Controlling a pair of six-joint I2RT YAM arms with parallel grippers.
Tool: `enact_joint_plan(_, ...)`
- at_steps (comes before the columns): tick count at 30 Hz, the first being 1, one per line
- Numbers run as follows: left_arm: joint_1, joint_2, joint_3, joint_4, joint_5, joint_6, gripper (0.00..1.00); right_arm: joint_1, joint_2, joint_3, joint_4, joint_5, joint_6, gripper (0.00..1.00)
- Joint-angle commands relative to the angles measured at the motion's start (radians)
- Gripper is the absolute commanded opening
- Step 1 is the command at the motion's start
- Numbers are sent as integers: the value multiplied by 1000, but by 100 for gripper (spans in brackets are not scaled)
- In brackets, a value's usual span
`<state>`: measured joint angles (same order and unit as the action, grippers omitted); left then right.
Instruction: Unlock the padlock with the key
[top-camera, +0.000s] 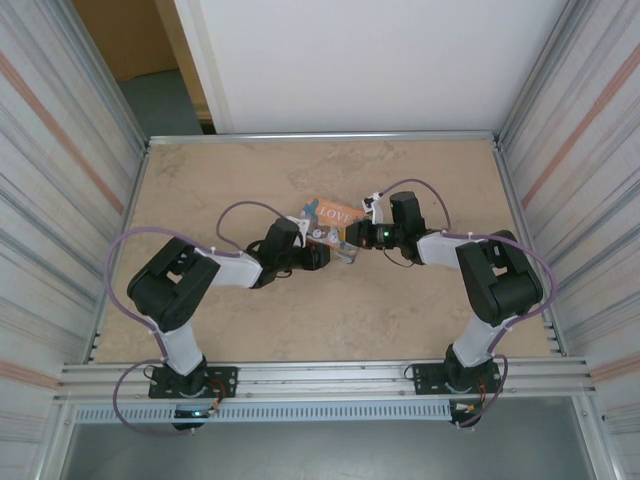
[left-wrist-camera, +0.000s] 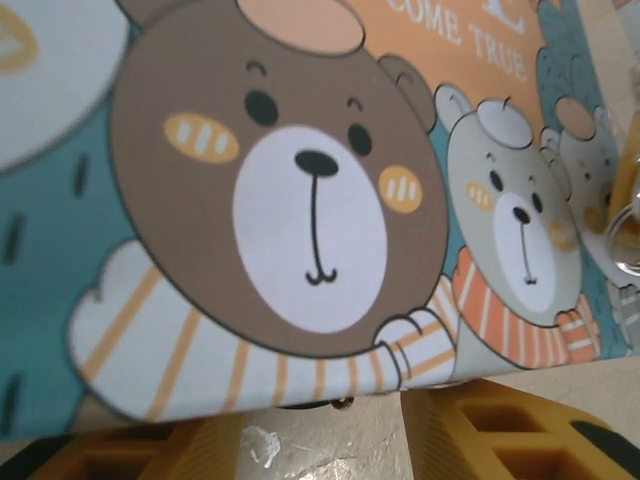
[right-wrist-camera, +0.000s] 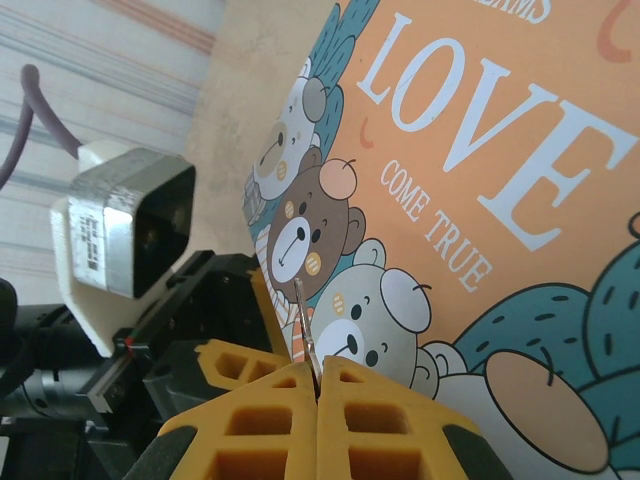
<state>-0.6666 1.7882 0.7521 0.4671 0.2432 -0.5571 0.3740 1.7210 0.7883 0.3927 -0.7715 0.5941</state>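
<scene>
Your right gripper (right-wrist-camera: 318, 368) is clamped tight on the key (right-wrist-camera: 302, 315), blade pointing to 12 o'clock against the tin (right-wrist-camera: 480, 200). Your left gripper (left-wrist-camera: 330, 445) stands partly open with nothing between its fingers, tin at its 12 o'clock. The padlock is too small to place.

Smooth printed tin (right-wrist-camera: 480, 200), matt yellow pads (right-wrist-camera: 290, 390), perhaps plastic, shiny metal key (right-wrist-camera: 301, 310), matt mottled tabletop (top-camera: 250, 180)

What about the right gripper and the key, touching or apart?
Touching. The right wrist view shows the right gripper shut on the key, whose thin metal blade pokes out of the grip.
</scene>
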Motion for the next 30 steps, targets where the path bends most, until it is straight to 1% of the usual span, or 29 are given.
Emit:
enact_joint_plan(1,-15,28,20,32,-3,-17,45,25,60,-35,-150,60,-16,0)
enact_joint_plan(7,-28,40,20,36,-28,-33,44,27,60,-36,-151,61,-17,0)
enact_joint_plan(14,-40,53,21,55,-64,-61,38,31,61,-36,-149,60,-16,0)
enact_joint_plan(22,-50,63,23,59,-98,-86,36,37,58,-38,-149,65,-16,0)
enact_joint_plan(28,-50,63,23,64,-114,-106,31,46,56,-37,-146,65,-11,0)
enact_joint_plan(30,-50,61,23,64,-115,-109,27,49,50,-35,-144,66,-7,0)
